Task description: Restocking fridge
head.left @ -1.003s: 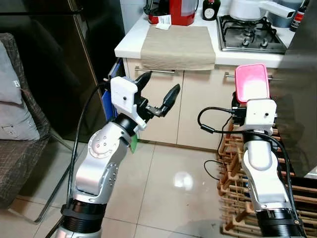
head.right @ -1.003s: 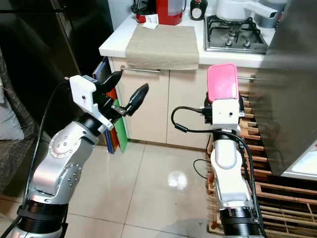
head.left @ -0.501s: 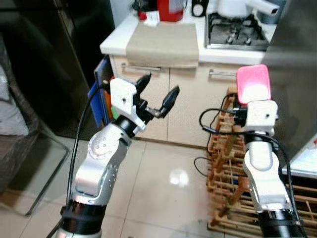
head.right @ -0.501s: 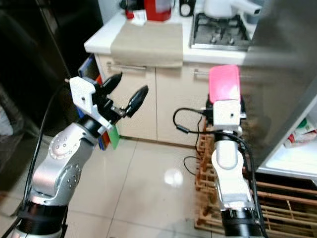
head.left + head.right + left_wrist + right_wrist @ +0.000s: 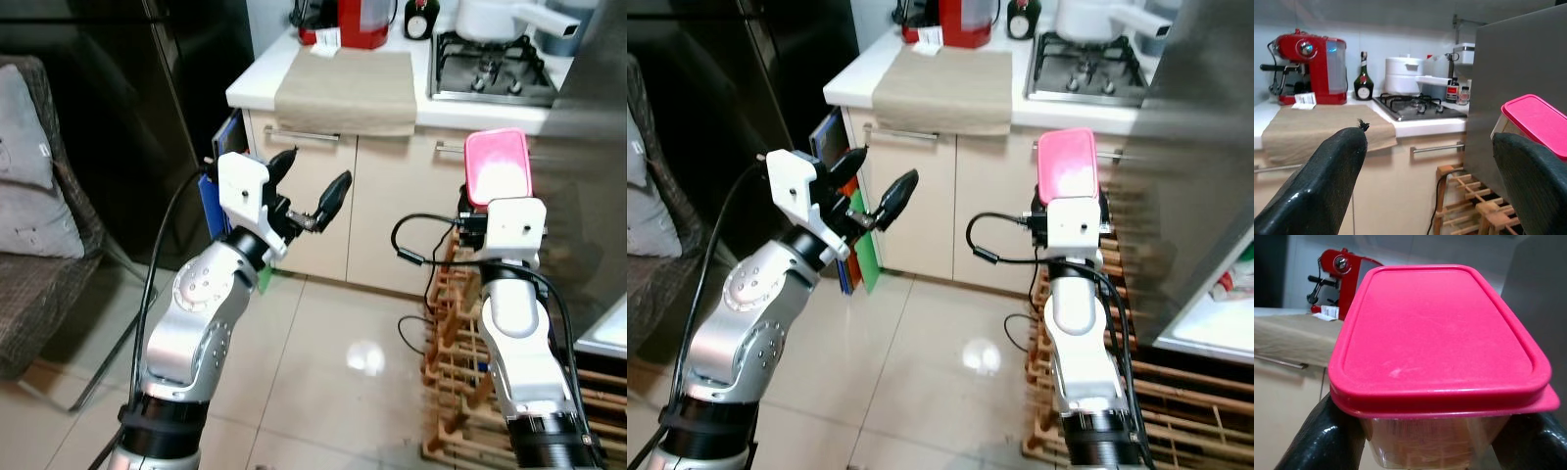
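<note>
My right gripper (image 5: pixel 1435 450) clamps the pink-lidded box (image 5: pixel 498 167). My left gripper (image 5: pixel 312 183), at nine o'clock of it, gapes wide, empty. I read no labels

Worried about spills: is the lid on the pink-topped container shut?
Shut: the pink lid sits flat on the container, its rim seated all round, held in the right pincer.

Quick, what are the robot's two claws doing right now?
Left claw: open, holding nothing.
Right claw: shut on the pink-lidded container.
</note>
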### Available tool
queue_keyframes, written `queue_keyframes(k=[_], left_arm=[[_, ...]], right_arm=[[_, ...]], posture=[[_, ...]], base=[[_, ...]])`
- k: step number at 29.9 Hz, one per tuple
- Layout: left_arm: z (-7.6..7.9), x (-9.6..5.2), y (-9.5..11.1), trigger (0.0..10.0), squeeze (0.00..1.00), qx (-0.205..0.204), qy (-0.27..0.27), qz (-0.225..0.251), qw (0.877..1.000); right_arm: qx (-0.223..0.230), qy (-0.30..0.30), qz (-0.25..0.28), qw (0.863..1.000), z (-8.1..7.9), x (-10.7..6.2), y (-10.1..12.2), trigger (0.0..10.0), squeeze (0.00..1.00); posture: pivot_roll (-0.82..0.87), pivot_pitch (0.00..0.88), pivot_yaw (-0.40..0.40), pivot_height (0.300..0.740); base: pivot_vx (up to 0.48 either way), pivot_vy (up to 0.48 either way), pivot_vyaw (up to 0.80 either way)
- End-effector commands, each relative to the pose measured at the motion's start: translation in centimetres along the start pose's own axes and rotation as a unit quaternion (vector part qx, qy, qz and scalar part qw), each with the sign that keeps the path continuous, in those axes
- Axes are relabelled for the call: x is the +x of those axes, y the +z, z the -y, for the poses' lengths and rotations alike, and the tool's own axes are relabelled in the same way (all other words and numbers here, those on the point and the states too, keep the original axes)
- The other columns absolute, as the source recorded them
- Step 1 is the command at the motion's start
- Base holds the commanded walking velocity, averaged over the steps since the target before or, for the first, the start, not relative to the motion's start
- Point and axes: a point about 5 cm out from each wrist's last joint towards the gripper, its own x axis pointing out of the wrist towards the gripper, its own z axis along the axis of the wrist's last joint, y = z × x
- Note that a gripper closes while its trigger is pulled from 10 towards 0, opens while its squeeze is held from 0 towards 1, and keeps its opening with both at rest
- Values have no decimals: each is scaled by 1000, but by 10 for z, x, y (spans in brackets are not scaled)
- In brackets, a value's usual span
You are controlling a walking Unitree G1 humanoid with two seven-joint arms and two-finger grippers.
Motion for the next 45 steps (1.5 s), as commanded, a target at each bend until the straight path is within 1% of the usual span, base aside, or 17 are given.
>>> queue_keyframes(k=[1, 5, 8, 13, 26, 36, 42, 45], left_arm=[[-3, -2, 2, 10000, 0, 3, 2, -3, 1000], [-2, -2, 3, 10000, 0, 7, 0, 0, 1000], [-2, -3, 4, 10000, 0, 3, 0, 6, 1000], [-1, -3, 4, 10000, 0, 5, -1, 8, 1000], [-3, -3, 3, 10000, 0, 23, 2, 4, 1000], [-8, -2, 1, 10000, 0, 25, 17, 1, 1000], [-5, -1, 2, 10000, 0, 29, 7, 7, 1000], [-1, -1, 6, 10000, 0, 24, -4, 22, 999]], right_arm=[[6, 5, -6, 1000, -3, 0, -2, 10000, 0], [5, 11, -9, 1000, -4, 1, -3, 10000, 0], [6, 16, -11, 1000, -5, 1, -4, 10000, 0], [3, 18, -9, 1000, -5, 0, -4, 10000, 0], [2, 16, -3, 1000, -5, -1, -3, 10000, 0], [-2, 13, -4, 1000, -4, -2, -4, 10000, 0], [-3, 11, -5, 1000, -3, -2, -4, 10000, 0], [-3, 11, -5, 1000, -3, -2, -5, 10000, 0]], posture=[[-87, 0, 65, 740], [-87, 0, 63, 740], [-86, 0, 61, 740], [-88, 0, 61, 740], [-90, 0, 66, 740], [-95, 0, 70, 740], [-97, 0, 71, 740], [-97, 0, 70, 740]], base=[[-311, 371, 0], [-304, 376, 0], [-195, 342, -669], [0, 0, -763], [0, 0, 0], [326, -348, 0], [342, -333, 0], [169, -409, 0]])
